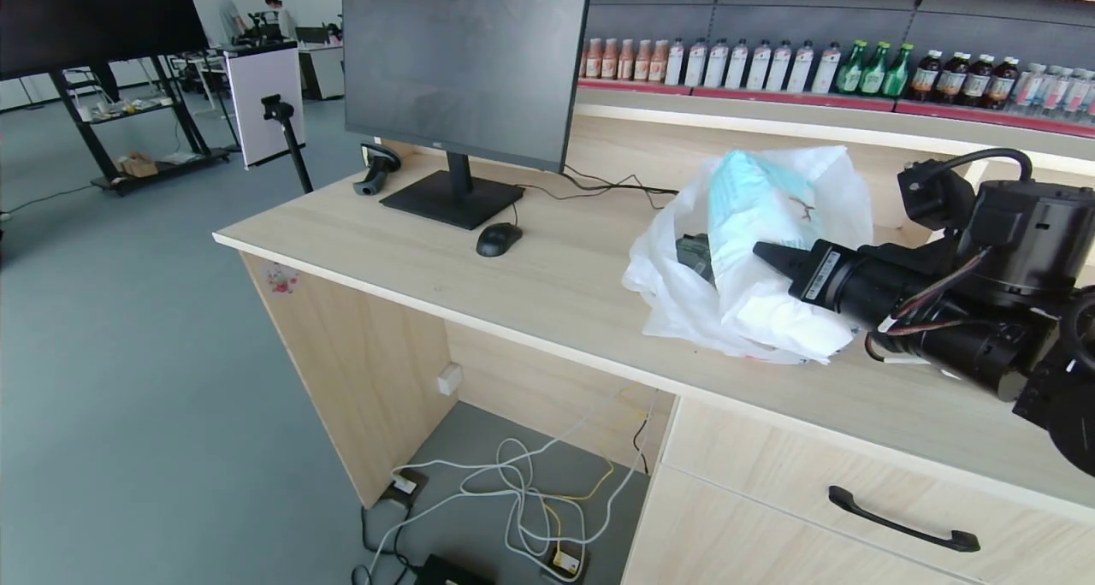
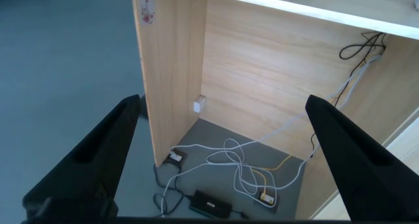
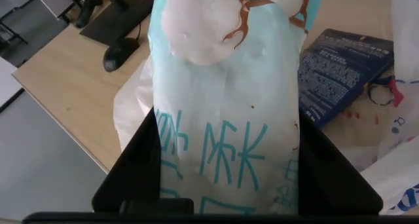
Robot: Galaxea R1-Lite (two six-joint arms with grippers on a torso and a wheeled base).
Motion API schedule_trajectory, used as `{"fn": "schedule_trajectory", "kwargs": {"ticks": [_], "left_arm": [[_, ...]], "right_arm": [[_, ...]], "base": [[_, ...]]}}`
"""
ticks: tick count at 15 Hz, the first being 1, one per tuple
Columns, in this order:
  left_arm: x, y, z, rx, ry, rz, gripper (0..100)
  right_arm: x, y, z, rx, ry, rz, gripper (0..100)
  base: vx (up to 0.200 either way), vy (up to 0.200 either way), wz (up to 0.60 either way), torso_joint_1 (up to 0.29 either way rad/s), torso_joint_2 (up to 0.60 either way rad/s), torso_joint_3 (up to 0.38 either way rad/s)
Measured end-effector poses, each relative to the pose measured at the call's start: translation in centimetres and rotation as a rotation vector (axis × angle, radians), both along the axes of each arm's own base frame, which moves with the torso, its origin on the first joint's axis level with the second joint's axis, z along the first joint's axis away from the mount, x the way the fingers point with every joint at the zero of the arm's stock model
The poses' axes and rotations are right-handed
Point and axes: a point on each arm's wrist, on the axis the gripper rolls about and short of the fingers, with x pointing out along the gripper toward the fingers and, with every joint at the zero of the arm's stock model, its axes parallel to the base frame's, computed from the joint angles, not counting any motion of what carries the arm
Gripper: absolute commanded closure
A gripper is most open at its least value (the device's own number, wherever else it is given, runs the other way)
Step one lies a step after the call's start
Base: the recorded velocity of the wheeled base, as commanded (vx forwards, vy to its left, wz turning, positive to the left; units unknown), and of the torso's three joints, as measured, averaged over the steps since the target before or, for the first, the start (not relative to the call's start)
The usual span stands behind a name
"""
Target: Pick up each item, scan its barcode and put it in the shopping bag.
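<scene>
My right gripper point(image 1: 764, 252) is shut on a tall pale blue and white soft pack point(image 1: 753, 213), which stands in the mouth of the white plastic shopping bag point(image 1: 676, 294) on the desk. In the right wrist view the gripper point(image 3: 229, 160) clamps the soft pack point(image 3: 226, 86) from both sides, with a dark blue box point(image 3: 347, 70) lying inside the shopping bag point(image 3: 134, 106) beside it. A dark item point(image 1: 695, 256) shows in the bag. My left gripper point(image 2: 222, 101) hangs open low beside the desk, over the floor cables, holding nothing.
A black barcode scanner point(image 1: 375, 170) sits at the desk's far left, next to a monitor point(image 1: 462, 63) and a mouse point(image 1: 498, 239). Shelves of bottles point(image 1: 813, 67) run behind the desk. Bare desk top point(image 1: 556, 286) lies between the mouse and the bag.
</scene>
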Motion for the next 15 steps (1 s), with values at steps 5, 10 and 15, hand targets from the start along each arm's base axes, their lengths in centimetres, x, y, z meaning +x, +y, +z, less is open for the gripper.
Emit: {"fn": "schedule_trajectory", "kwargs": {"ticks": [5,10,15], "left_arm": [[0.0,0.0,0.0,0.001,0.0,0.0,0],[0.0,0.0,0.0,0.001,0.0,0.0,0],[0.0,0.0,0.0,0.002,0.003,0.0,0]], "right_arm": [[3.2,-0.8,0.4,-0.043,0.025,-0.071,100],[4.9,-1.4,1.3,-0.073,0.108,-0.101,100],[6.4,-1.1,2.5,-0.077,0.087,-0.102,100]], "base": [[0.0,0.0,0.0,0.0,0.0,0.0],[0.0,0.0,0.0,0.0,0.0,0.0],[0.0,0.0,0.0,0.0,0.0,0.0]]}}
